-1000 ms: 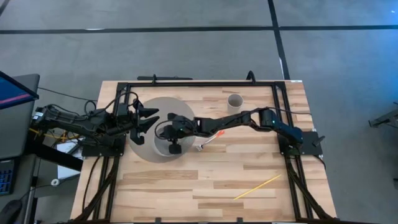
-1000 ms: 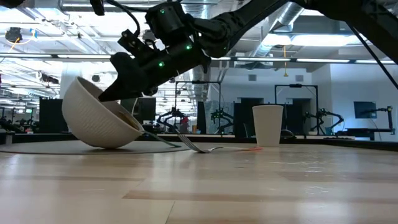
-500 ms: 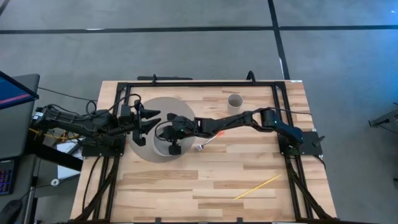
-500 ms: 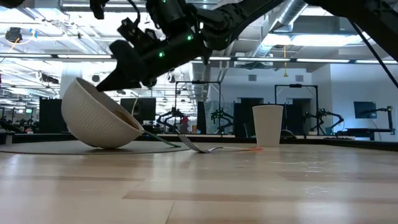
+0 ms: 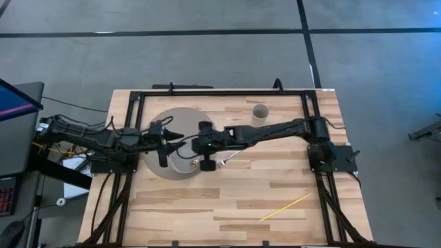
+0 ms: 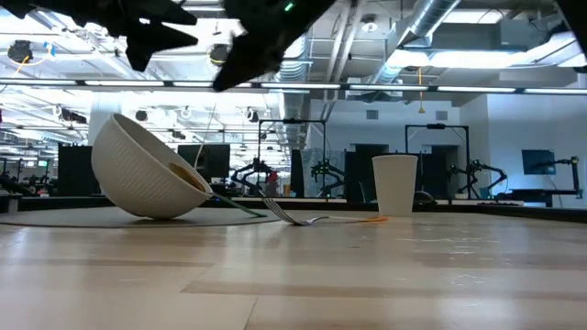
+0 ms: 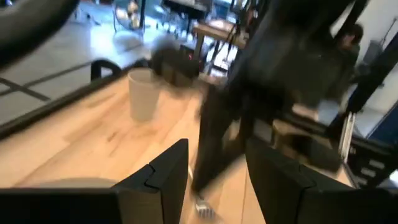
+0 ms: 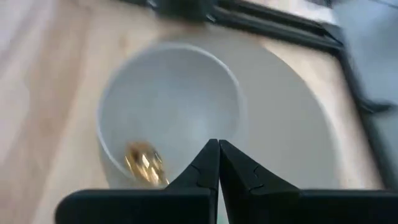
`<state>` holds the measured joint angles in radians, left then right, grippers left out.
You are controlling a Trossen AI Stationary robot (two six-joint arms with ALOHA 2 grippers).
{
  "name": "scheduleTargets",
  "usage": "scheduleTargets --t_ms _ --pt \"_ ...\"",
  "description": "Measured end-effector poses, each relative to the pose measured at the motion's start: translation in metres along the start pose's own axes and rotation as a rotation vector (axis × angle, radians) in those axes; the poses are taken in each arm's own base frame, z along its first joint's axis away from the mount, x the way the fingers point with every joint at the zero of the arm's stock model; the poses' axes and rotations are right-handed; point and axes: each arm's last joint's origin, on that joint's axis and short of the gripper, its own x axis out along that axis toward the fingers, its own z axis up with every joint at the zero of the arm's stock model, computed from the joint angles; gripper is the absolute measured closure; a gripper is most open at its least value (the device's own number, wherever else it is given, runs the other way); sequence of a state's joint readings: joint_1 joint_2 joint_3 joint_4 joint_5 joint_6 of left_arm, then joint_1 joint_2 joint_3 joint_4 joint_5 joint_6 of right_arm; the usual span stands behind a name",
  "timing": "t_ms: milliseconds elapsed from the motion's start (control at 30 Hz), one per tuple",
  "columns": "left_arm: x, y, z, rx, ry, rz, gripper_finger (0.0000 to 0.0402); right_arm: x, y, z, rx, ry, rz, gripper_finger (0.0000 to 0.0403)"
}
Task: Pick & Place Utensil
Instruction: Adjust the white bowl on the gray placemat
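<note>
Fork still on table at frame centre beside the tipped bowl; right gripper has lifted away from the bowl, fingers pressed together and empty. Left gripper spread. Pick not made.

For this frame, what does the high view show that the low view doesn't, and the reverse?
Only the high view shows the yellow stick near the table's front edge, the round grey mat's full outline and both arms reaching over it. Only the low view shows that the white bowl sits tilted. Both show the bowl, the fork and the paper cup.
</note>
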<state>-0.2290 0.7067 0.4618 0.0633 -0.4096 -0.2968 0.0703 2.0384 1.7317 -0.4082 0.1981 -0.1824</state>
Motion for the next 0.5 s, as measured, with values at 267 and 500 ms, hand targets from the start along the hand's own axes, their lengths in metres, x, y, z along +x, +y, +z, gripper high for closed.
scheduleTargets --t_ms 267,500 --pt "0.014 -0.019 -0.027 -0.008 0.198 -0.095 0.0239 -0.121 0.007 0.017 0.017 0.062 -0.192 0.0402" --pt "0.016 -0.027 -0.05 -0.058 0.352 -0.058 0.024 -0.196 0.02 0.017 0.118 -0.003 -0.127 0.0402"
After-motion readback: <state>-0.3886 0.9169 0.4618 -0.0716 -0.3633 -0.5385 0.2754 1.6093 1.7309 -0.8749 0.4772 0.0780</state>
